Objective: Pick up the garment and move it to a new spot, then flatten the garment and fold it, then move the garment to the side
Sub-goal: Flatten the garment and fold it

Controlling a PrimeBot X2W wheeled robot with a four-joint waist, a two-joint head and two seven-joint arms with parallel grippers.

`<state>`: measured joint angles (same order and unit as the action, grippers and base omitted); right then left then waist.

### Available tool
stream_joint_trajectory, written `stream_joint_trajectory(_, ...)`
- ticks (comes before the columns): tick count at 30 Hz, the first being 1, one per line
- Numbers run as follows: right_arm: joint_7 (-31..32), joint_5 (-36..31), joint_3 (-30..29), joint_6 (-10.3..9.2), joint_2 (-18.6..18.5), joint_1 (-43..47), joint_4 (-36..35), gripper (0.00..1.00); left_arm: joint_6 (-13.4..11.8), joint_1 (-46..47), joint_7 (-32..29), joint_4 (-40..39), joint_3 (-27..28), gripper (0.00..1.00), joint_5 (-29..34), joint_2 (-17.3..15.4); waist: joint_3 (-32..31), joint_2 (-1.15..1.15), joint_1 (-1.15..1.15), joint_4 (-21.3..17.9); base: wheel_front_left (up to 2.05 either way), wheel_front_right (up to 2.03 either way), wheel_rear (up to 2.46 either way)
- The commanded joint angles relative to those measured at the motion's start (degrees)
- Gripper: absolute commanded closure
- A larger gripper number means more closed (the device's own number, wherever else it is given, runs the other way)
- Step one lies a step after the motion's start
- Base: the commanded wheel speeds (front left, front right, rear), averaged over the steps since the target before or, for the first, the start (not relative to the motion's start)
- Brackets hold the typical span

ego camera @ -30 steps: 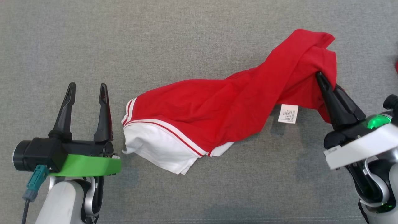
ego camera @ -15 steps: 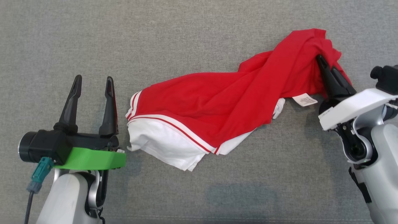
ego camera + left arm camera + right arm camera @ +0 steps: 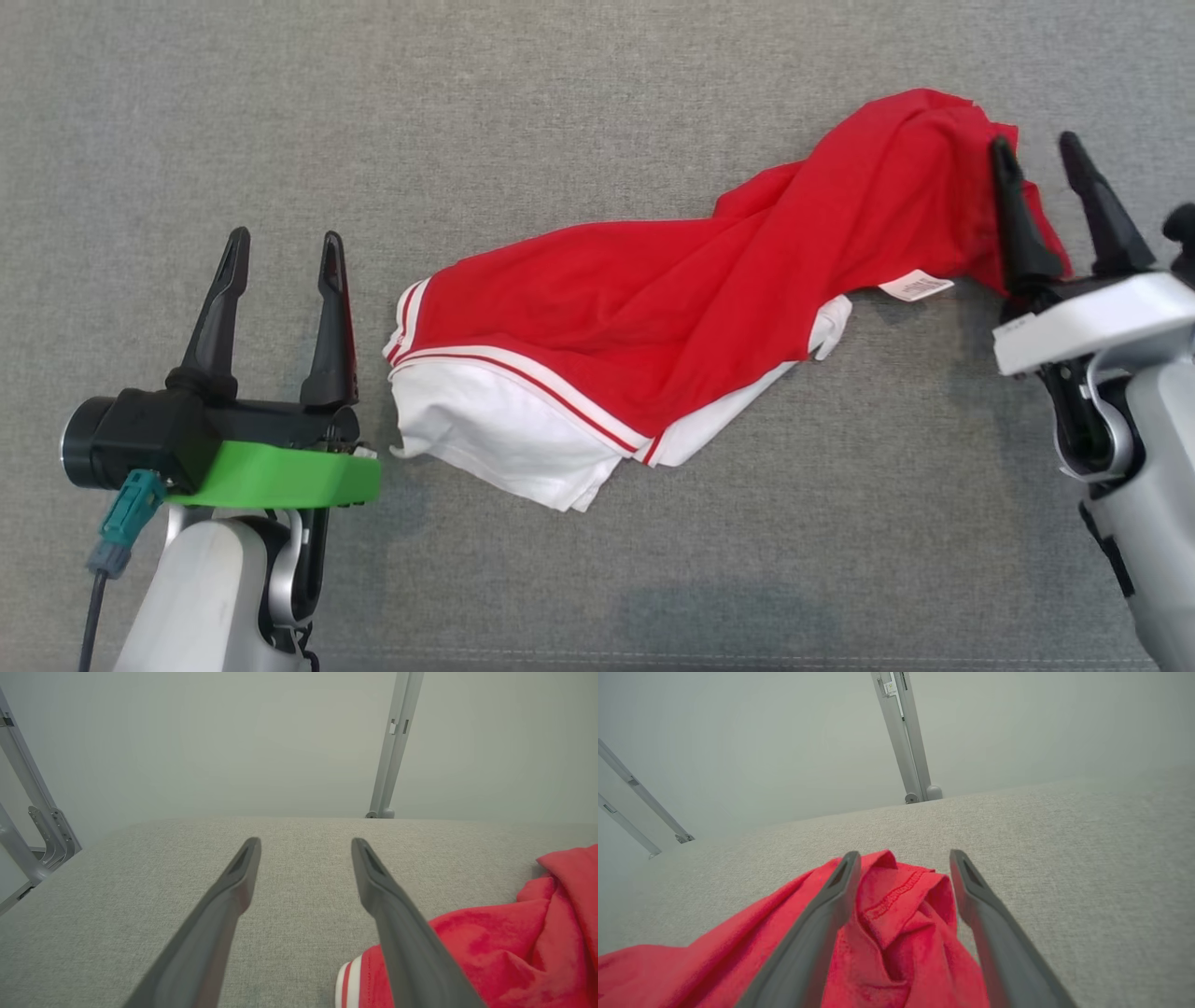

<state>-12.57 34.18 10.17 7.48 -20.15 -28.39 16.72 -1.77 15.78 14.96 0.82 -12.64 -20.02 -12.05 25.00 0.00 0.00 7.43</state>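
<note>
Right pincer [image 3: 1034,140] [image 3: 904,854], fingers apart, is shown straddling the raised red fold at the right end of the garment [image 3: 653,317] [image 3: 887,933]; nothing is clamped, and whether the cloth is touched cannot be told. Left pincer [image 3: 285,235] [image 3: 306,840], likewise spread and empty, is held just beside the garment's striped left hem [image 3: 514,942]. The garment, red with a white panel and red-and-white trim, is laid twisted and crumpled across the middle of the grey fabric surface [image 3: 597,112] [image 3: 303,896] [image 3: 1087,858], between the two pincers. A white care label [image 3: 918,286] is exposed near the right end. Beyond the far edge, a grey metal post [image 3: 395,742] [image 3: 903,737] and a slanted frame [image 3: 28,826] are seen against a pale wall. Nothing is placed between either pincer and the cloth. The label's print is too small to be read; part of the striped hem is covered by one finger in the left wrist view; the right arm is cut off by the head view's edge. Both pincers are pointed up the head view, the left carried on a green bracket [image 3: 280,476] above a pale forearm, the right on a white wrist housing [image 3: 1088,322].
</note>
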Motion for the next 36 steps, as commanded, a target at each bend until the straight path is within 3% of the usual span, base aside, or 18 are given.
stream_joint_trajectory(1, -0.97, -1.56, -1.15, 0.02, -0.34, 1.57, -0.54, 0.0, -0.16, -0.49, 0.22, 0.08, 0.31, 0.0, 0.67, -0.07, -0.7, 0.0, 0.0, -0.66, 0.0, 0.0, 0.0)
stream_joint_trajectory(7, -2.52, -11.74, -9.05, 0.02, 1.91, 7.45, -7.94, 0.0, -0.42, -1.33, 0.23, -0.37, 1.33, 0.0, 0.79, -0.86, -2.59, 0.0, 0.0, -2.79, 0.0, 0.0, 0.0)
stream_joint_trajectory(14, -1.09, -17.84, -11.07, 0.01, 5.22, 15.1, -14.79, 0.0, -0.97, -2.99, 0.15, -0.52, 1.71, 0.0, 0.87, -1.5, -5.48, 0.0, 0.0, -4.22, 0.0, 0.0, 0.0)
stream_joint_trajectory(24, 0.91, -20.83, -10.84, 0.01, 8.94, 24.16, -19.32, 0.0, -2.06, -6.47, -0.7, -1.49, 2.02, 0.0, 0.1, -2.38, -8.71, 0.0, 0.0, -5.53, 0.0, 0.0, 0.0)
stream_joint_trajectory(36, 1.97, -21.16, -10.54, 0.01, 9.51, 24.38, -20.39, 0.0, -2.6, -7.05, -1.41, -2.48, 1.73, 0.0, -0.25, -2.72, -9.17, 0.0, 0.0, -5.53, 0.0, 0.0, 0.0)
